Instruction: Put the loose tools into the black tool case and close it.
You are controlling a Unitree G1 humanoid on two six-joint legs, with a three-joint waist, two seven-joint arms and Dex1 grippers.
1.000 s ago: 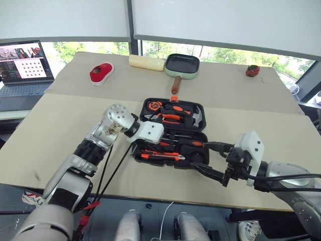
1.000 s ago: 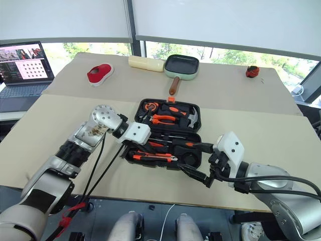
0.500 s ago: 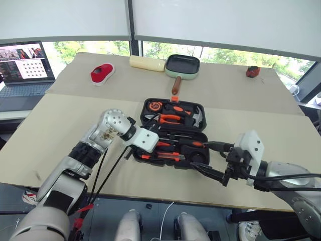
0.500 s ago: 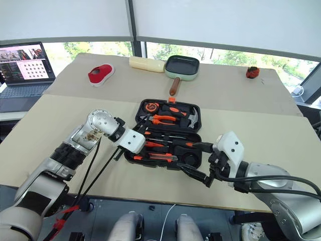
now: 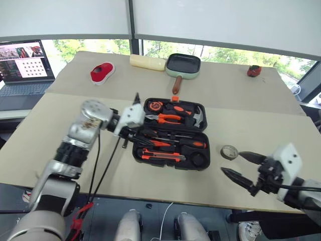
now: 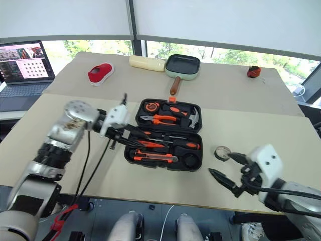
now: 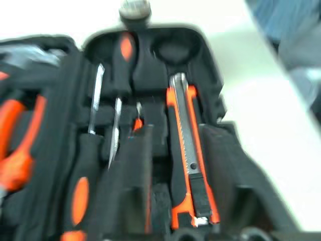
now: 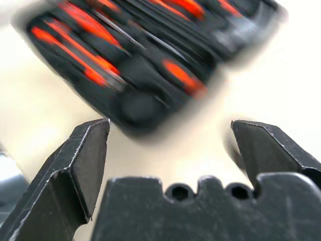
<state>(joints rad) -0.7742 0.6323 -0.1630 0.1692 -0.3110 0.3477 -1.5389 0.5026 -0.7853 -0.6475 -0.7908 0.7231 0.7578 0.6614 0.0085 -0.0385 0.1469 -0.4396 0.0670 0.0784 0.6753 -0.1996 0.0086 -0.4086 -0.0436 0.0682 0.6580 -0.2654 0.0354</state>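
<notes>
Just beyond the right tool (image 5: pixel 244 167), tape roll (image 5: pixel 229 151).

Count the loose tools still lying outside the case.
1: a tape roll on the table, right of the case, near the right pincer. The knife and screwdrivers sit inside.

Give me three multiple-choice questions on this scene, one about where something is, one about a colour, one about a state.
1. Where is the tape roll?
A. in the case
B. on the table right of the case
C. in the pan

2. What colour is the case's latch?
A. orange
B. green
C. white

3. How is the case?
A. shut
B. open flat
C. upside down

Answers: 1 B, it lies on the table beside the case. 2 A, an orange tab sits at the far edge. 3 B, tools show in both halves.
</notes>
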